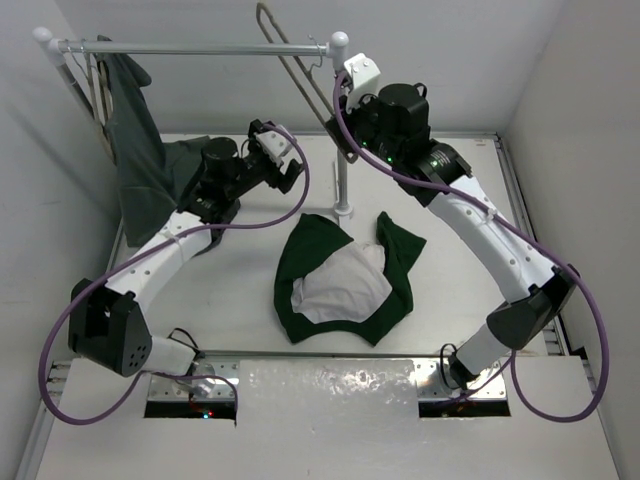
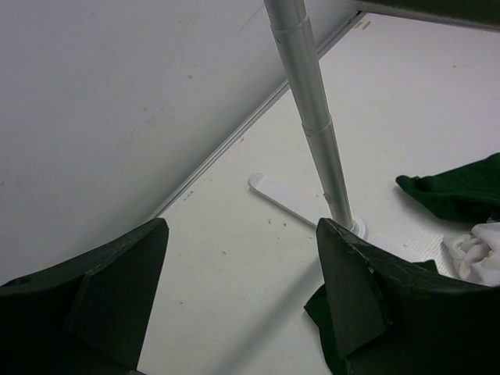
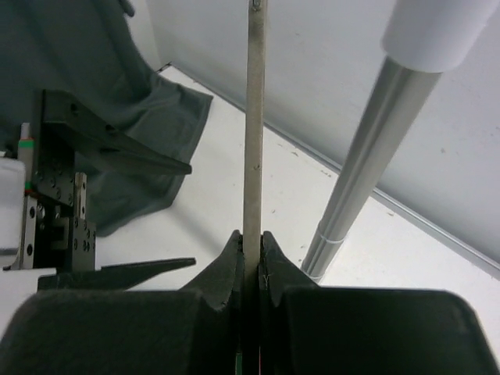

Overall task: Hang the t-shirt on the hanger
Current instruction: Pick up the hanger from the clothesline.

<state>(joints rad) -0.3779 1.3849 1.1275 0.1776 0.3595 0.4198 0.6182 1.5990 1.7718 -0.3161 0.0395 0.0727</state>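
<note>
Green t-shirt (image 1: 345,285), one; hanger (image 3: 254,117), one.

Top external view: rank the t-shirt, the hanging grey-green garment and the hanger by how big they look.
1-2. t-shirt and grey-green garment: similar spread. The garment hangs nearer the camera, so I leave these two unranked.
3. hanger: long but very thin, the least area.

Dark green t-shirt (image 1: 340,285), short-sleeved, large white panel facing up. Crumpled in loose heap on tabletop (image 1: 240,300), centre, between both arms. One sleeve folded over toward far right. Not on hanger.

Slim brownish-grey hanger (image 1: 292,62), thin elongated loop. Off tabletop, raised well above t-shirt, slanting from upper left down toward right. Thin bar pinched edge-on between closed fingers of right claw (image 3: 251,250); upright in right wrist view.
</note>
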